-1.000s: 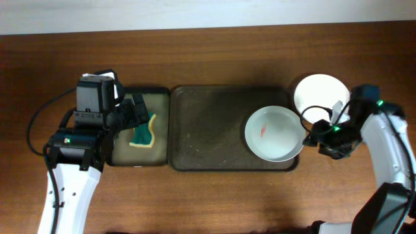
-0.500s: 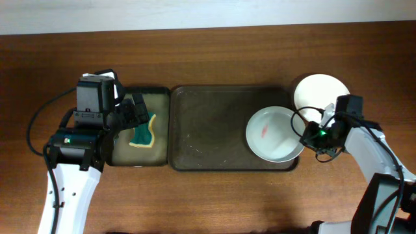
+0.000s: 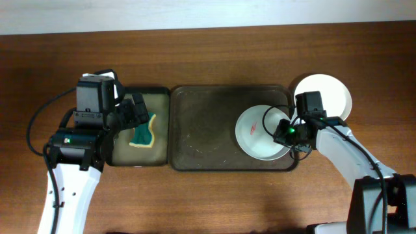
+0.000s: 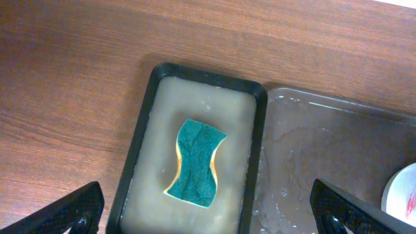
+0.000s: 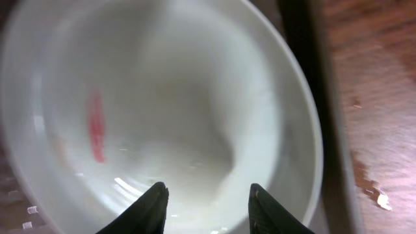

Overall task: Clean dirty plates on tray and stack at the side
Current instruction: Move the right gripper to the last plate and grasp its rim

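Observation:
One dirty plate, white with a small red smear near its centre, lies at the right end of the large dark tray. My right gripper is over the plate's right side. In the right wrist view the plate fills the frame and the open fingers sit just above its inner surface, holding nothing. A clean white plate lies on the table to the right of the tray. My left gripper hangs open above the small sponge tray; its wide-open jaws frame the sponge.
The narrow dark tray left of the big tray holds cloudy water and a green-yellow sponge, which also shows in the left wrist view. The big tray's floor is wet. Bare wooden table surrounds both trays.
My right arm swung left from the table edge to over the plate. The plate slid a little to the left on the tray. The left arm has not moved.

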